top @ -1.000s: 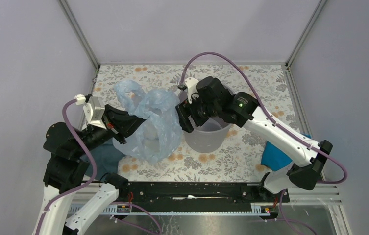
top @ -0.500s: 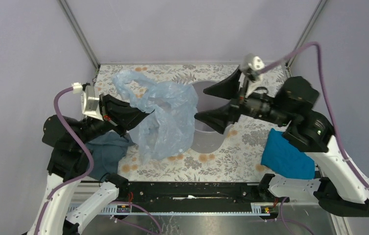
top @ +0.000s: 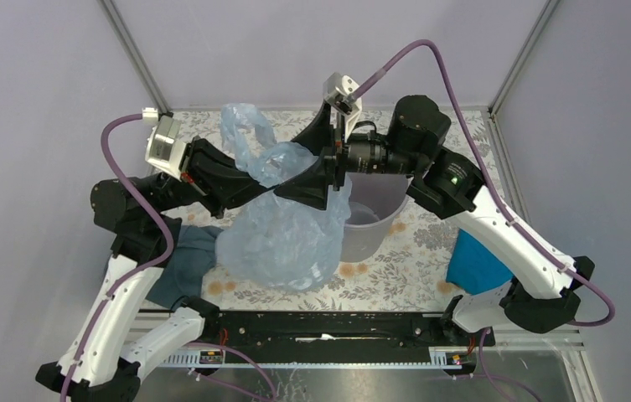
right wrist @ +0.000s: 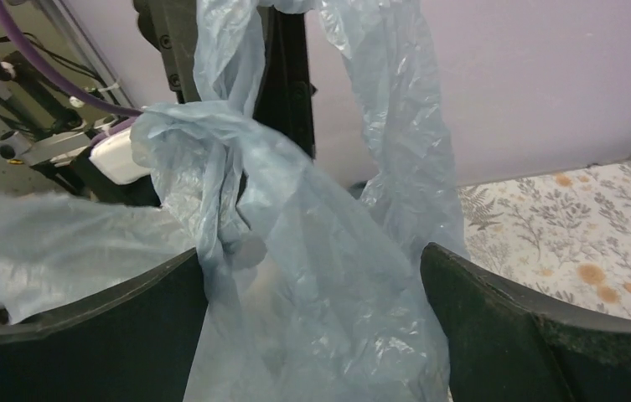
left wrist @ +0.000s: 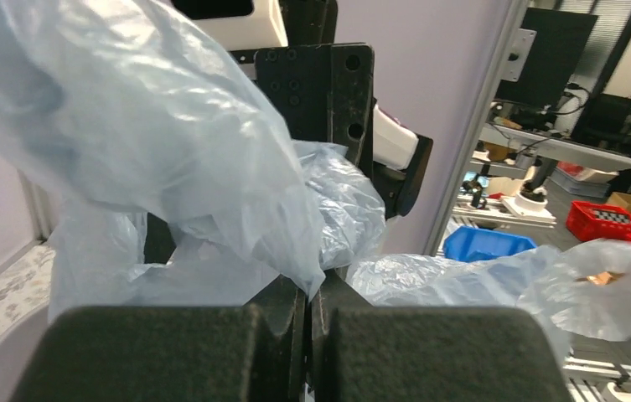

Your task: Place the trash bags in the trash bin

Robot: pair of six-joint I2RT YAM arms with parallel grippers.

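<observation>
The pale-blue translucent trash bag (top: pixel 282 239) hangs in the air over the table, just left of the light-grey trash bin (top: pixel 372 228). My left gripper (top: pixel 255 194) is shut on the bag's upper film, and its pinched jaws (left wrist: pixel 310 295) show a fold of the trash bag (left wrist: pixel 169 151) coming out between them. My right gripper (top: pixel 310 163) is open wide at the bag's top right. Its fingers (right wrist: pixel 530 335) stand on either side of the hanging film (right wrist: pixel 320 293) without pressing it. The bag and the right arm hide part of the bin.
A dark teal-grey cloth (top: pixel 184 261) lies at the near left under the left arm. A bright blue cloth (top: pixel 473 266) lies at the near right under the right arm. The floral table cover (top: pixel 429 234) is fenced by metal frame posts and lilac walls.
The right arm rose beside the bag and moved a little left, its open jaws now straddling the film. The left gripper lifted the bag higher and towards the bin.
</observation>
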